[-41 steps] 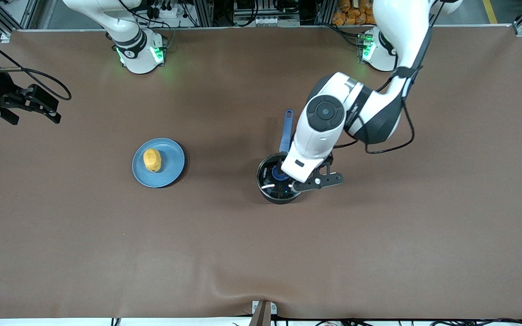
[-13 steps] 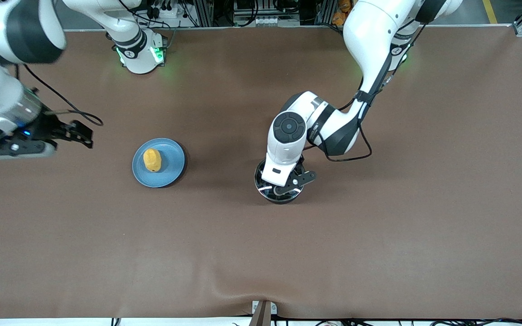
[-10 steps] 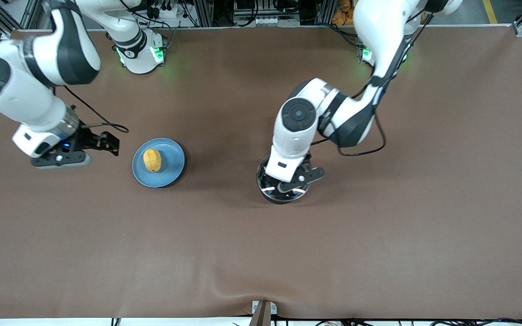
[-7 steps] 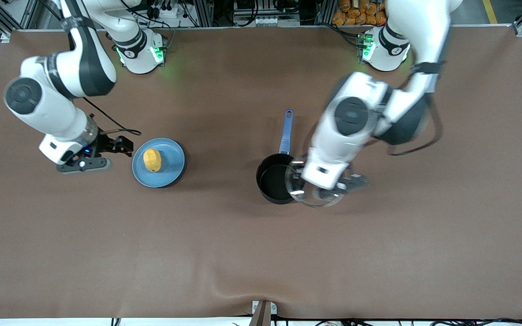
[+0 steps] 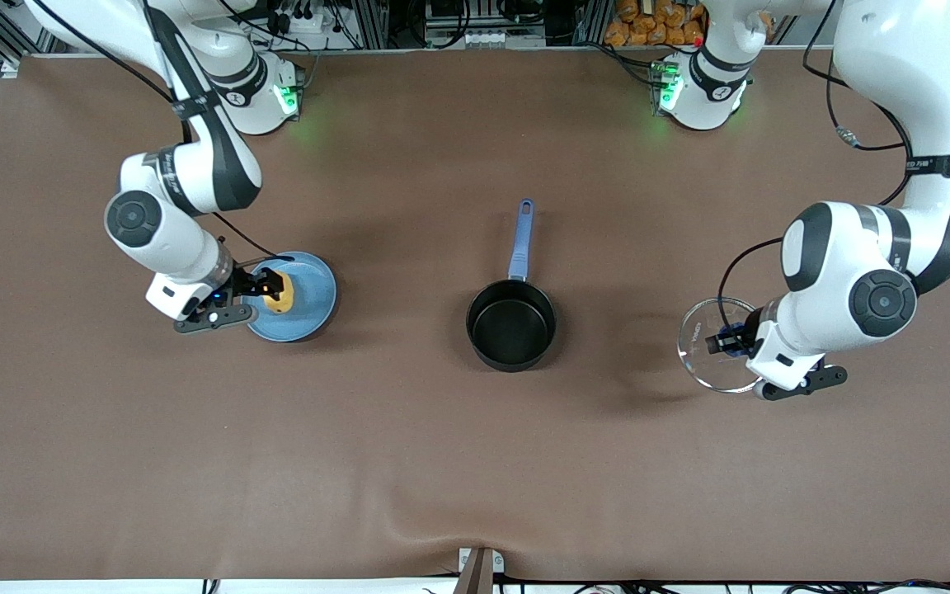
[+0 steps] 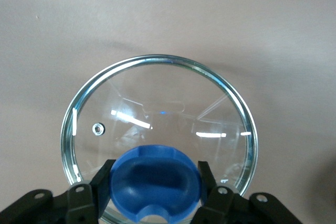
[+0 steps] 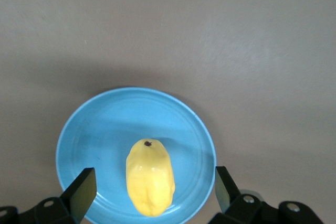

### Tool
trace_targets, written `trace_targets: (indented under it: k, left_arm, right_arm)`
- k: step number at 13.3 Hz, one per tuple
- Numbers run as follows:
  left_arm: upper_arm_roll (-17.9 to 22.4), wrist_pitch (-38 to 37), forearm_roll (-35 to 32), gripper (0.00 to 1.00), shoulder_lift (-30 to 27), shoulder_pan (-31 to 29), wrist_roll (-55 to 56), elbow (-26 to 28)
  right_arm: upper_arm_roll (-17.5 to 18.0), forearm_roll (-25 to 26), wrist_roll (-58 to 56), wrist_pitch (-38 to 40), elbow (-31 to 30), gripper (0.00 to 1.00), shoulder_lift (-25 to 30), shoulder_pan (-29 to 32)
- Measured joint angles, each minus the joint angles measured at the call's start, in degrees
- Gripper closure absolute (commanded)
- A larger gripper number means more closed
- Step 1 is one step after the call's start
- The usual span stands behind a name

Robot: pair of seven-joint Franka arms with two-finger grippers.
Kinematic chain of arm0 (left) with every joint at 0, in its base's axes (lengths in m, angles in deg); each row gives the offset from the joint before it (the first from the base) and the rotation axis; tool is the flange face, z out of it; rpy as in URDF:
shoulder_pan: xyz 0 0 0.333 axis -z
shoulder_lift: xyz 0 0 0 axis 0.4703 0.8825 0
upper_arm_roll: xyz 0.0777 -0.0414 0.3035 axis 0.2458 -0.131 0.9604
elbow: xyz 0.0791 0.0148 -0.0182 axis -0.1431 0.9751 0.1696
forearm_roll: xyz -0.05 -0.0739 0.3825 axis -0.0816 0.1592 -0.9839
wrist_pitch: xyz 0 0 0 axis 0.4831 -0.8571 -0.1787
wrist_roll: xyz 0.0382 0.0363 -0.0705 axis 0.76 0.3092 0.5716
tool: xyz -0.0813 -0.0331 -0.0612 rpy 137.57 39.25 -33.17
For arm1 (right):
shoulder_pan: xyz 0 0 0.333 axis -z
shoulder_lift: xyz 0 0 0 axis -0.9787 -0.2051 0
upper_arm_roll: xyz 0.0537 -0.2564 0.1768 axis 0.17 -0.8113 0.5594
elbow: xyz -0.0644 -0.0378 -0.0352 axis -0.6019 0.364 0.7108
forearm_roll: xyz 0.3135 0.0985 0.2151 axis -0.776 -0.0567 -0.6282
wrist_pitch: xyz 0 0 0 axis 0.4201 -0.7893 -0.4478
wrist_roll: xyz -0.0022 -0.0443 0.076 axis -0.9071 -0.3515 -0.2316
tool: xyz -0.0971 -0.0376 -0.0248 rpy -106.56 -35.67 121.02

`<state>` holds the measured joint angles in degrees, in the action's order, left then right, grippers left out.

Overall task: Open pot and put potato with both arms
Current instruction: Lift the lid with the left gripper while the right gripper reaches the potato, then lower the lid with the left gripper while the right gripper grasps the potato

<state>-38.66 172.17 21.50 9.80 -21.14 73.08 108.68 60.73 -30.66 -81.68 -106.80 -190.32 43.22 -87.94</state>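
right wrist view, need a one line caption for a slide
Right gripper, jaws open, poised either side of the potato lying on the blue plate.

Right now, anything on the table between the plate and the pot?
Nothing: in the front view only bare brown table lies between the blue plate and the open pot.

- Both arms [image 5: 854, 272] are showing white shells with black joints.
- Black cables are trailing along them.
- Green lights are glowing at the bases [image 5: 256, 95].
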Motion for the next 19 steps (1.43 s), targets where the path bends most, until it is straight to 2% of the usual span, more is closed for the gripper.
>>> trace_targets:
  k: [3, 8, 14, 15, 16, 17, 19]
  left_arm:
    - [-0.4, 8.0, -0.5, 1.00, 1.7, 0.1, 0.0, 6.0]
    - [-0.5, 19.2, -1.6, 1.00, 3.0, 0.1, 0.0, 11.9]
    - [-0.5, 22.0, -2.6, 1.00, 2.7, 0.1, -0.1, 14.0]
    - [-0.5, 22.0, -2.9, 0.90, 2.7, 0.1, -0.1, 14.0]
    - [-0.5, 22.1, -3.2, 0.33, 2.7, 0.1, -0.1, 14.0]
    - [-0.5, 22.1, -3.4, 0.00, 2.7, 0.1, -0.1, 14.0]
    - [-0.3, 22.1, -3.5, 0.00, 2.7, 0.0, -0.1, 13.9]
  right_arm:
    - [0.0, 0.0, -1.5, -0.2, -1.0, 0.00, -1.2, -0.1]
    - [0.0, 0.0, -3.2, -1.6, -2.7, 0.00, -2.4, -0.1]
    - [0.0, 0.0, -3.2, -4.2, -2.7, 0.00, -5.8, -0.8]
    - [0.1, 0.0, -3.2, -4.2, -2.8, 0.00, -6.0, -0.8]
    - [0.1, 0.0, -3.2, -4.2, -2.9, 0.00, -6.1, -0.8]
    - [0.1, 0.0, -3.2, -4.2, -3.1, 0.00, -6.1, -0.8]
    - [0.0, -0.1, -3.3, -4.2, -3.5, 0.00, -6.3, -0.8]
